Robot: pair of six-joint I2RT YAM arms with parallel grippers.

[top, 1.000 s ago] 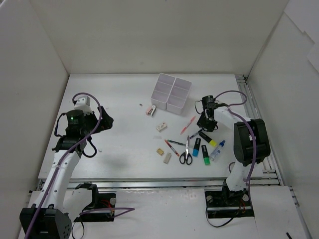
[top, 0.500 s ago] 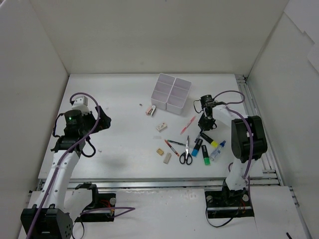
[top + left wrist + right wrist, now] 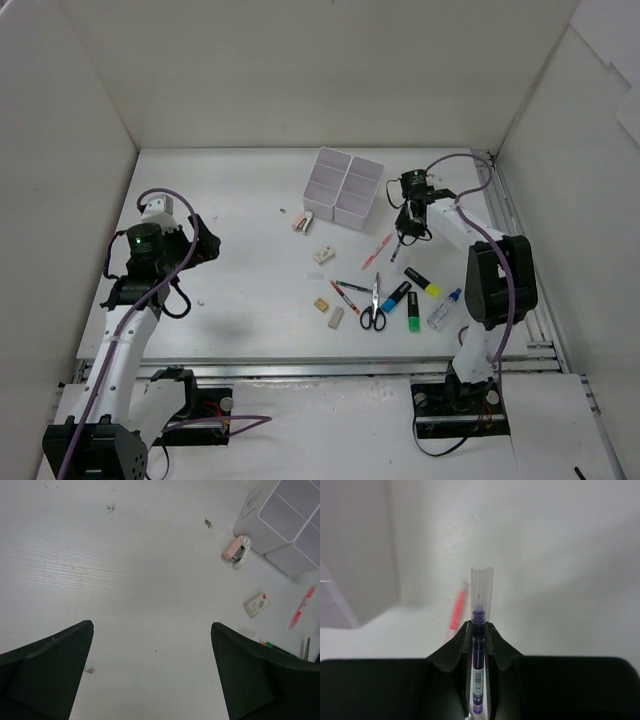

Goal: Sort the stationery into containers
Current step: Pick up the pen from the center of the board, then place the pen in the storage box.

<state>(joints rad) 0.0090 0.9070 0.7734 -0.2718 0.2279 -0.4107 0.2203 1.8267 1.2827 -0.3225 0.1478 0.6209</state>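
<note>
Two white containers (image 3: 345, 188) with three compartments each stand side by side at the back middle. My right gripper (image 3: 408, 218) is just right of them, shut on a dark purple pen (image 3: 480, 625) with a clear cap, held off the table. The rest of the stationery lies in front: a red pen (image 3: 377, 250), scissors (image 3: 373, 305), blue highlighter (image 3: 396, 296), green highlighter (image 3: 413, 312), yellow highlighter (image 3: 421, 282), glue bottle (image 3: 440, 308), erasers (image 3: 323, 254) and a pink piece (image 3: 303, 222). My left gripper (image 3: 204, 246) is open and empty over bare table at the left; it also shows in the left wrist view (image 3: 152, 624).
White walls enclose the table on three sides. A metal rail (image 3: 508, 230) runs along the right edge. In the left wrist view the pink piece (image 3: 235, 550) lies against the containers (image 3: 280, 525), with a white eraser (image 3: 257, 604) nearer.
My right gripper has risen from the stationery pile with the dark pen and moved back toward the containers. My left arm has shifted slightly.
</note>
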